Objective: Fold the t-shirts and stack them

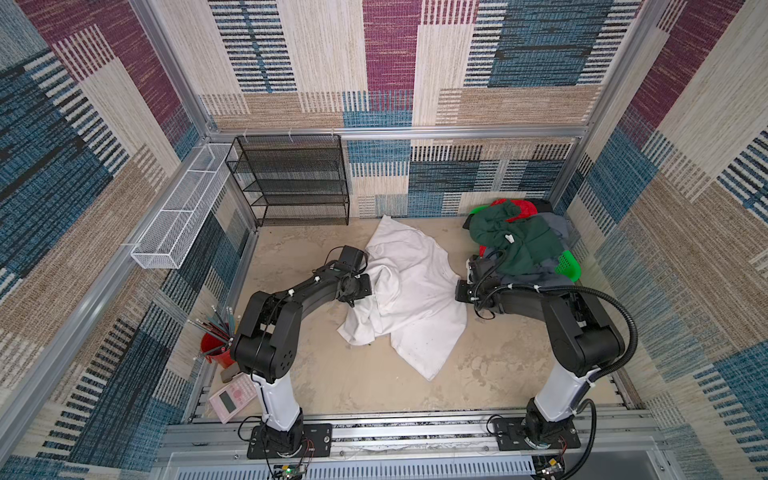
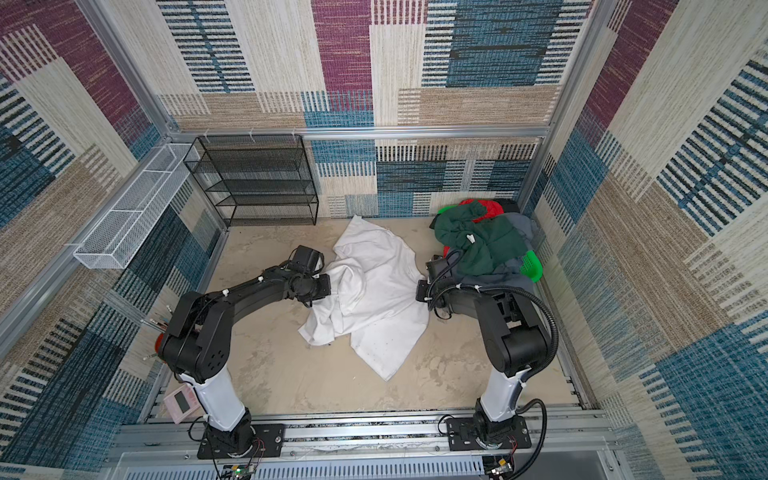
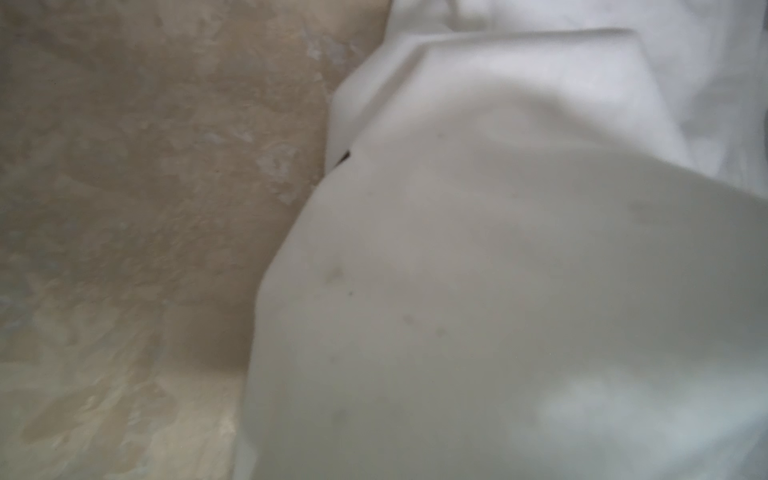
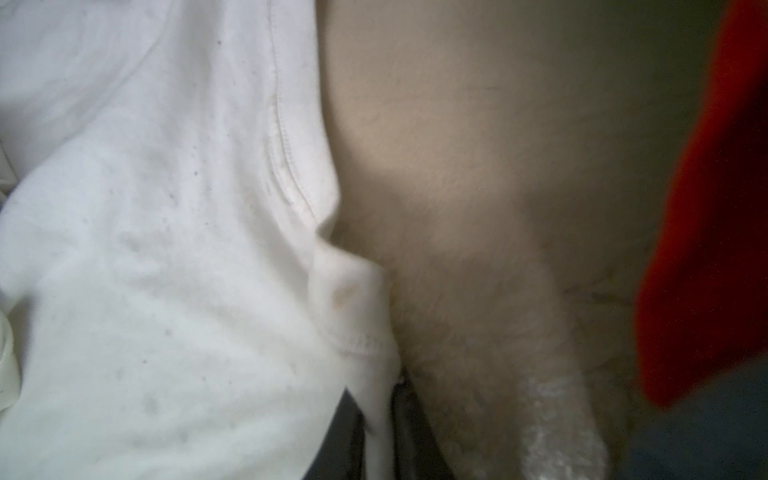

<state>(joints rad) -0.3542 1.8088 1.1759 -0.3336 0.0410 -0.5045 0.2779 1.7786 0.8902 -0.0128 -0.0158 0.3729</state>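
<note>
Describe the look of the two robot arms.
Both the left arm and right arm have glossy black jointed housings over a white lower link, on black base plates. Thin black cables with white ties run along each; the right also carries a thick corrugated black hose.

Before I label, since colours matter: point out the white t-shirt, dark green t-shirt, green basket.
white t-shirt [image 1: 419, 299]: a top view, flat middle.
dark green t-shirt [image 1: 519, 245]: a top view, crumpled body.
green basket [image 1: 568, 266]: a top view, exposed corner.
</note>
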